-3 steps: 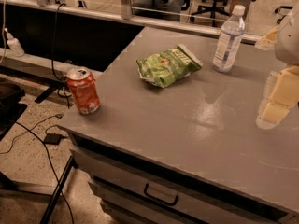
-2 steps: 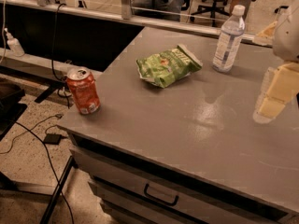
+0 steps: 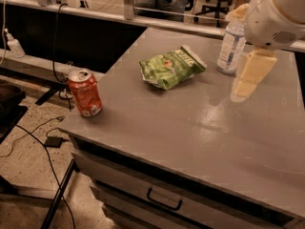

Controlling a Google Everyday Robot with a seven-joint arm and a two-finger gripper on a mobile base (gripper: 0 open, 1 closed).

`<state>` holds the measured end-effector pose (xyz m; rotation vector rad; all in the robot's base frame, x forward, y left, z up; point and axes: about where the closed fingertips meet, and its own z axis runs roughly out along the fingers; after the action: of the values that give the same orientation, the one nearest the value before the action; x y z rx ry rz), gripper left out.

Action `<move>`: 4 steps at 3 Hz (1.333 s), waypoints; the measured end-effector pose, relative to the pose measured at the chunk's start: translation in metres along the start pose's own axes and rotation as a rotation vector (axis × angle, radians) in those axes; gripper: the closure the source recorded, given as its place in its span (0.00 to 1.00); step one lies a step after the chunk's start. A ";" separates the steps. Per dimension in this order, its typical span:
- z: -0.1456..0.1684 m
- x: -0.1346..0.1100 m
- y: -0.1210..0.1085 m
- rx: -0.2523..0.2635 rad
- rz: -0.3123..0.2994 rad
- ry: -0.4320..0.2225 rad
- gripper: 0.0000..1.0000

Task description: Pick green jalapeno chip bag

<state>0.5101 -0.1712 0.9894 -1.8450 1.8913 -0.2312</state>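
Gripper [image 3: 241, 87] hangs over grey table [image 3: 190, 142] by water bottle [image 3: 231, 44], apart from flat-lying green jalapeno chip bag [image 3: 170, 67], prob. staging approach w/ nothing held; open/closed: open.

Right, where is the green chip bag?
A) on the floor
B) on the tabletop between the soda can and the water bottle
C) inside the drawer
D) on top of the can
B: the green jalapeno chip bag lies on the table between the soda can and the water bottle; the gripper hangs over the table beside the bottle.
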 end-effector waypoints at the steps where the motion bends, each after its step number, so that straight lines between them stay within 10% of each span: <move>1: 0.027 -0.024 -0.023 0.045 -0.077 -0.028 0.00; 4: 0.094 -0.074 -0.058 0.124 -0.173 -0.085 0.02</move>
<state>0.6026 -0.0831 0.9498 -1.9035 1.6256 -0.3159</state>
